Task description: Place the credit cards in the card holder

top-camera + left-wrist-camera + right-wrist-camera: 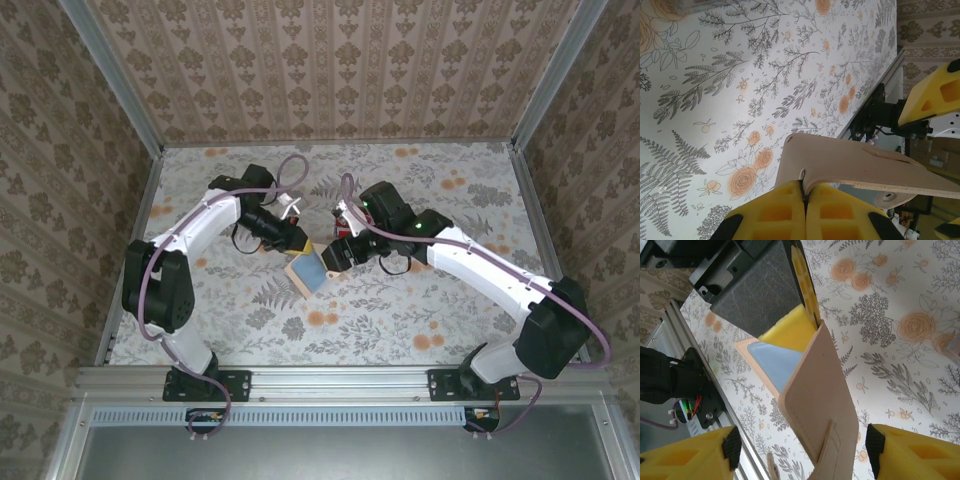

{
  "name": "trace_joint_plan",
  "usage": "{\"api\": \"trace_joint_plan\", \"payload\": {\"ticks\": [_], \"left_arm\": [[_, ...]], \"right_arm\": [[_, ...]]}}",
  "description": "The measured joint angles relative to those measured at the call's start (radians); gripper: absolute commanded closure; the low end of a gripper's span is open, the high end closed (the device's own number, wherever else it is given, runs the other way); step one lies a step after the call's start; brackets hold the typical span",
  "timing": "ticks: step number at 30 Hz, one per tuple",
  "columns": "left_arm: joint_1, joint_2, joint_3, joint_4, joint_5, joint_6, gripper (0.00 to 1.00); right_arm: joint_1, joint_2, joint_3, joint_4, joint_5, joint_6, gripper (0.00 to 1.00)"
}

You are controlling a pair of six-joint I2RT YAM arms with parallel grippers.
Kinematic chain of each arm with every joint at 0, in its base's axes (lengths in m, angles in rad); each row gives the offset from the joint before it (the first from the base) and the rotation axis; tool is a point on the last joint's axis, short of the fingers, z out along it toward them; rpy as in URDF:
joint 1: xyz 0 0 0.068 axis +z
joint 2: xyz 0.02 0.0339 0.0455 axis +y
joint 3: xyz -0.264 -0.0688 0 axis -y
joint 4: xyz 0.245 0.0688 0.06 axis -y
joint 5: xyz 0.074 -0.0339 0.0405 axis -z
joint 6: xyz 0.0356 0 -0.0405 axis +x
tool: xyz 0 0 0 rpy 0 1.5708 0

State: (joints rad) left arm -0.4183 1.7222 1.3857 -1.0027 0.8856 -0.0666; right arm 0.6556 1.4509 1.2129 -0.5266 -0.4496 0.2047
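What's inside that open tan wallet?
A blue lining on one inner face of the card holder, no card showing. The left claw covers part; the other flap's inside faces away.

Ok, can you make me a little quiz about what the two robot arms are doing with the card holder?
1. True or false: the left tool is shut on an edge of the tan card holder.
2. Pick one: the card holder's inside panel is A) green, B) blue, C) purple.
3. Fill the gap: the right tool has a yellow finger on each side of the card holder's raised flap, so its jaws are ____.

Key: 1 true; 2 B; 3 open.
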Motion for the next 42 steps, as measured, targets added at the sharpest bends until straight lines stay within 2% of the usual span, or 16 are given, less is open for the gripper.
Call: {"api": "trace_joint_plan", "payload": {"ticks": [3, 5, 7, 8, 11, 13, 19, 25, 33, 42], "left_arm": [[0.0, 0.0, 0.003, 0.003, 0.001, 0.0, 0.97], [0.0, 0.0, 0.005, 0.004, 0.001, 0.0, 0.96], [0.001, 0.0, 0.005, 0.005, 0.0, 0.0, 0.88], [0.002, 0.0, 0.005, 0.007, -0.002, 0.0, 0.8], [0.013, -0.001, 0.004, 0.021, -0.008, -0.009, 0.57], [0.034, -0.01, -0.022, 0.074, -0.01, -0.042, 0.51], [0.133, -0.092, -0.197, 0.304, -0.005, -0.178, 0.49], [0.145, -0.147, -0.319, 0.489, 0.003, -0.262, 0.49], [0.195, -0.149, -0.521, 0.612, -0.031, -0.34, 0.49], [0.135, -0.145, -0.587, 0.706, -0.051, -0.397, 0.49]], "right_arm": [[0.001, 0.023, 0.006, 0.004, 0.015, 0.005, 0.49], [0.002, 0.05, 0.006, 0.005, 0.029, 0.01, 0.71], [0.002, 0.07, 0.005, 0.008, 0.041, 0.024, 0.91], [0.002, 0.075, 0.002, 0.015, 0.051, 0.033, 0.93], [0.002, 0.076, -0.005, 0.041, 0.072, 0.061, 0.97], [-0.003, 0.076, -0.014, 0.066, 0.08, 0.083, 0.98], [-0.027, 0.076, -0.1, 0.152, 0.076, 0.18, 0.98], [-0.06, 0.076, -0.256, 0.304, 0.057, 0.328, 0.98], [-0.074, 0.08, -0.407, 0.403, 0.051, 0.462, 0.97], [-0.123, 0.08, -0.51, 0.449, 0.076, 0.541, 0.96]]}}
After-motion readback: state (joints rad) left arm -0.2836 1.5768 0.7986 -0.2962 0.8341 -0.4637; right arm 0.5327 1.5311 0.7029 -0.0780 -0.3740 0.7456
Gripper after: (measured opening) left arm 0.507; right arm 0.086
